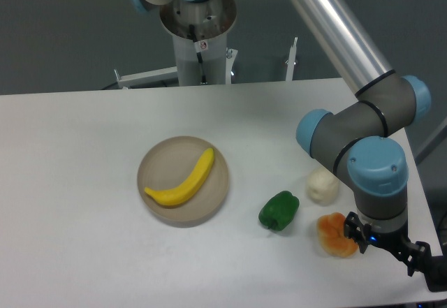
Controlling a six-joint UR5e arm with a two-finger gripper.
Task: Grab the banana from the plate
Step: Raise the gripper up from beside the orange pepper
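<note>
Orange fruit [336, 235] near front edge, banana [183, 181] on plate [155, 165], unobstructed

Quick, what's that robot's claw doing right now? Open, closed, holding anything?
Gripper: open, holding nothing; it is at the picture's lower right. It is not holding the banana, which lies on the plate.
</note>
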